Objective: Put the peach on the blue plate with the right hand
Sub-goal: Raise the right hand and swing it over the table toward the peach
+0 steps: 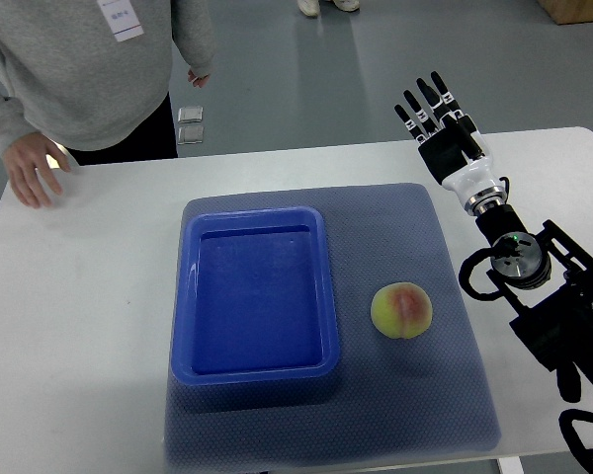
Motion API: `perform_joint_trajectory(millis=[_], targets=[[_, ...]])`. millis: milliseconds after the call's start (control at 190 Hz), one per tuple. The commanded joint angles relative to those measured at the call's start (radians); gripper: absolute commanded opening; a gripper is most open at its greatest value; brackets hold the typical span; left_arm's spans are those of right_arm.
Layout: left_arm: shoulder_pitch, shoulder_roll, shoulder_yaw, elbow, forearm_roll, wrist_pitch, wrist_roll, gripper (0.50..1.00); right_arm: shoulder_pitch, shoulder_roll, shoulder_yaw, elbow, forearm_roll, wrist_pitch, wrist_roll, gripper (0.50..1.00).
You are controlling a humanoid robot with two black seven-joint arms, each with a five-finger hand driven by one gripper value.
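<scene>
Peach (403, 311) unlabelled — right hand (443, 123) apart.

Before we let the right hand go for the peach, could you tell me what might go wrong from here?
1. The peach is round and lies loose on the mat, so a glancing touch could roll it away.
2. The right hand is open beyond the mat's far edge, well away from the peach; a long reach leaves room for misalignment.
3. The plate has raised walls; a low carry might clip the rim.
4. A person's hand rests on the table.
</scene>
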Motion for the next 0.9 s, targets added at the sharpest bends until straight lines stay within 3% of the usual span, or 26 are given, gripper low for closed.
perform_joint_trajectory(millis=[0, 357, 489, 725, 788, 793, 804, 893], targets=[[-0.001, 0.000, 0.000, 0.000, -0.001, 0.000, 0.000, 1.000, 0.002, 0.000, 0.000, 0.000, 0.002, 0.000, 0.000, 0.930], [-0.001, 0.000, 0.000, -0.005, -0.001, 0.000, 0.000, 1.000, 0.011, -0.013, -0.005, 0.003, -0.005, -0.001, 0.000, 0.930], [0.000, 0.000, 0.001, -0.006, 0.000, 0.000, 0.000, 1.000, 0.055, -0.088, -0.090, 0.003, -0.086, 0.009, -0.002, 0.930], [-0.003, 0.000, 0.003, -0.020, 0.005, -0.014, 0.000, 1.000, 0.247, -0.272, -0.417, 0.006, -0.632, 0.049, -0.005, 0.930], [-0.003, 0.000, 0.003, -0.022, 0.005, -0.014, 0.000, 1.000, 0.258, -0.281, -0.434, 0.009, -0.658, 0.054, -0.005, 0.930], [-0.003, 0.000, 0.003, -0.029, 0.006, -0.015, 0.000, 1.000, 0.318, -0.328, -0.518, 0.027, -0.786, 0.081, -0.021, 0.930], [-0.004, 0.000, 0.003, -0.031, 0.006, -0.015, 0.000, 1.000, 0.331, -0.339, -0.537, 0.034, -0.811, 0.090, -0.028, 0.930], [-0.006, 0.000, 0.003, -0.031, 0.009, -0.015, 0.000, 1.000, 0.410, -0.419, -0.632, 0.084, -0.911, 0.166, -0.069, 0.930]])
